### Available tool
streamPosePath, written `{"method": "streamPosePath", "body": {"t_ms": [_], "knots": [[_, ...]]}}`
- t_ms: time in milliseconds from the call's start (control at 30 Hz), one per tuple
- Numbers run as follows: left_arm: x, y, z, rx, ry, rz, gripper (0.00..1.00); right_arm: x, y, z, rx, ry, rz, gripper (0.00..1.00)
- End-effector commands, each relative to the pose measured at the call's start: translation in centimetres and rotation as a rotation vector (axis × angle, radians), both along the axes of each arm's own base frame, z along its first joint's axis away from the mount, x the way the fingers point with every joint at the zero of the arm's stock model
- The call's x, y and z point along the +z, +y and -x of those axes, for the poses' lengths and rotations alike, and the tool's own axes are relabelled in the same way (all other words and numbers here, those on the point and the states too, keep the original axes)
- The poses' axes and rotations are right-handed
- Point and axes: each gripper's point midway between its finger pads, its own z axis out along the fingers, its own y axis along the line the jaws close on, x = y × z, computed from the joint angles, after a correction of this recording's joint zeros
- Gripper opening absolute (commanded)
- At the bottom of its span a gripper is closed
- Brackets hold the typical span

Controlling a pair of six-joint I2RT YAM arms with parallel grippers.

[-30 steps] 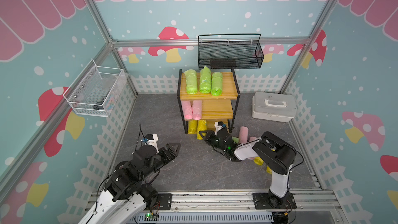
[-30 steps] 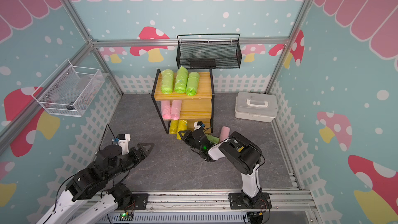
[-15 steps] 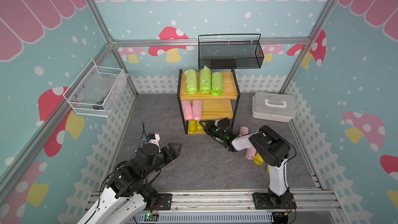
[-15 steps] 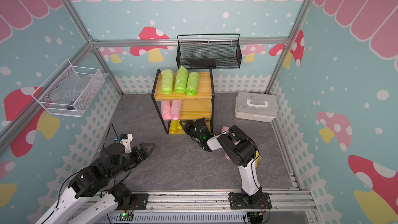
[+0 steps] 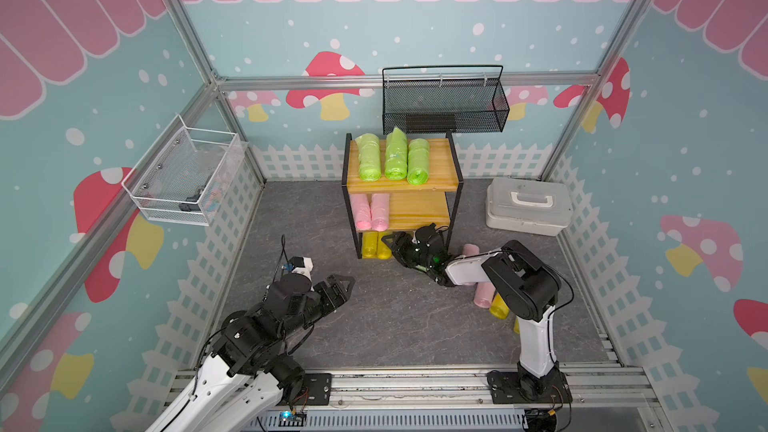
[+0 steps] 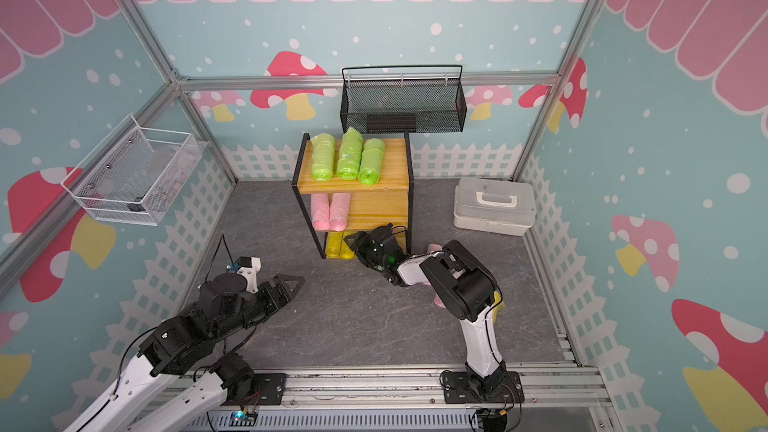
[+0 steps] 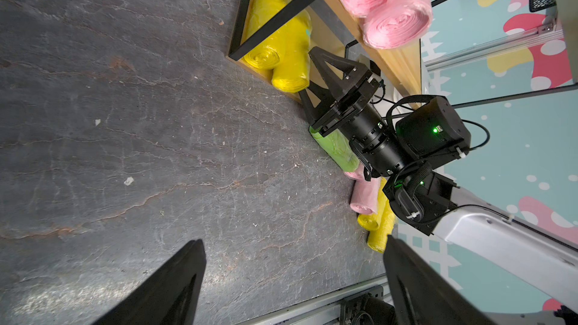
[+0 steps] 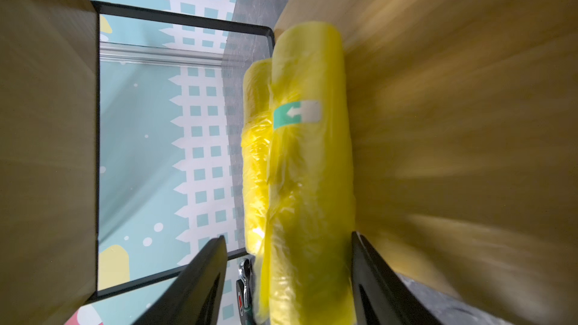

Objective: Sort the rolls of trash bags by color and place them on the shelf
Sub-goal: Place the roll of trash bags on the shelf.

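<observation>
The right pincer (image 8: 287, 235) stands with its jaws parted at the mouth of the shelf's (image 5: 432, 185) bottom tier. A yellow roll (image 8: 309, 167) lies loose between them: one finger (image 8: 372, 276) is just beside it and the other stands clear, so nothing is gripped. A second yellow roll (image 8: 255, 151) lies touching it on the same board. Above, two pink rolls (image 5: 359, 214) rest side by side on the middle tier, and three green rolls (image 5: 394, 156) on the top. On the grey floor (image 5: 395, 326) by the right arm lie a green roll (image 7: 337, 148), more pink rolls (image 5: 484, 297) and yellow ones (image 7: 380, 236). The left pincer (image 5: 344, 286) hovers well apart over the floor, jaws spread wide, holding nothing.
</observation>
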Motion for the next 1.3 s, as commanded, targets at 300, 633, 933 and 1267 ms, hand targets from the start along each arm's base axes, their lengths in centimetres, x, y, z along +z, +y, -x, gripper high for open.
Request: {"method": "streamPosePath", "body": {"t_ms": [300, 633, 933, 1267], "knots": [[0.2, -0.3, 0.0, -0.017, -0.014, 0.015, 0.93, 0.0, -2.5, 4.4, 0.1, 0.01, 0.085, 0.68], [-0.1, -0.5, -0.1, -0.019, -0.007, 0.026, 0.98, 2.4, -4.9, 10.3, 0.383, -0.093, 0.324, 0.69], [-0.3, -0.7, -0.3, -0.011, -0.008, 0.041, 0.99, 5.9, -11.2, 14.1, 0.596, -0.419, 0.739, 0.71], [-0.5, -1.1, -0.5, -0.006, -0.007, 0.077, 0.99, 6.4, -18.0, 13.0, 0.505, -0.627, 1.141, 0.97]]}}
